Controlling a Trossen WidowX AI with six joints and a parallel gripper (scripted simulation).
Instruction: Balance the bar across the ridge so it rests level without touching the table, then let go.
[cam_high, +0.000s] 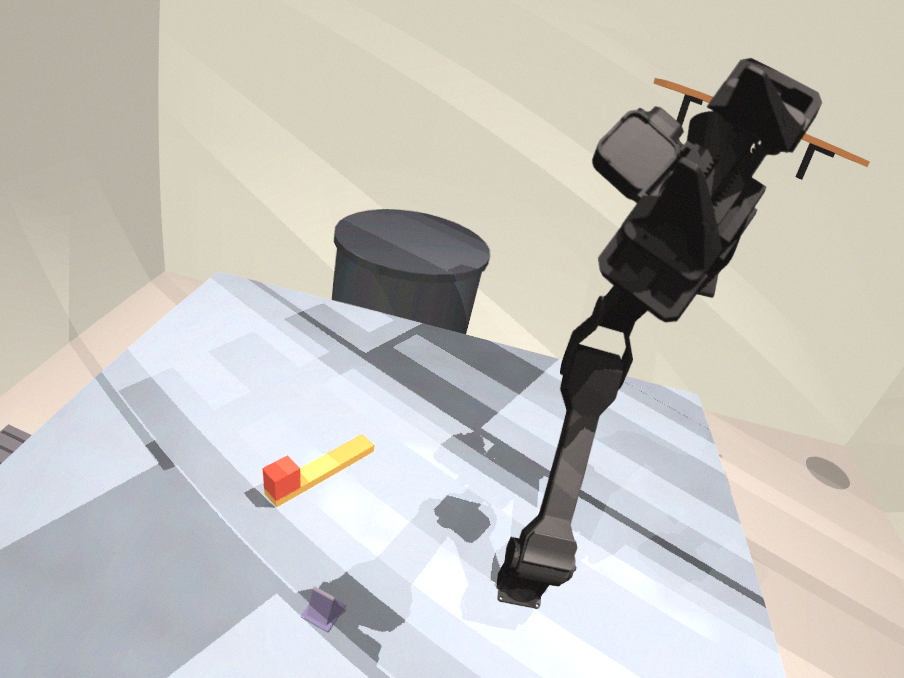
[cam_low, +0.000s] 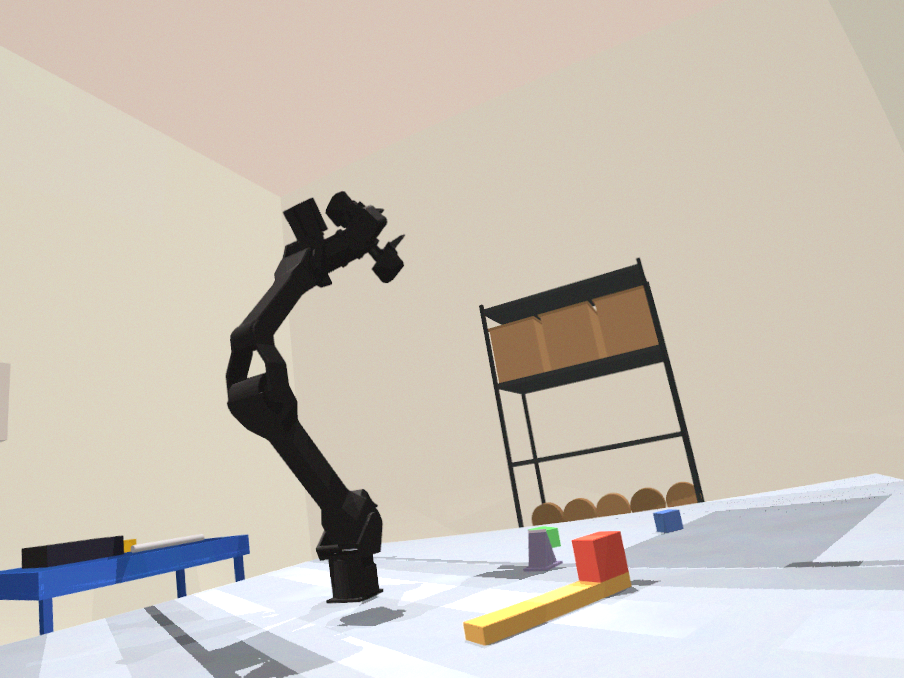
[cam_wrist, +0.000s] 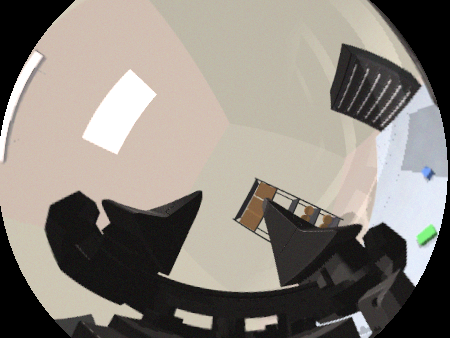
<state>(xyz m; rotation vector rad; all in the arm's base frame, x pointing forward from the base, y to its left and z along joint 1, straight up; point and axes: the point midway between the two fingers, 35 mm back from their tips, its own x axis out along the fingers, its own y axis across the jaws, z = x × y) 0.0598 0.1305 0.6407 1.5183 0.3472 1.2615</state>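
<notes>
Exterior view: flat yellow bar, red cube atop one end; fingers apart.

From top, looks down obliquely; from exterior, low across, sharing bar; from wrist, past close fingers, rack at 4 o'clock.

The end effector stands open, a shelving rack visible between and behind its fingers; a green block and blue cube rest on the surface.
</notes>
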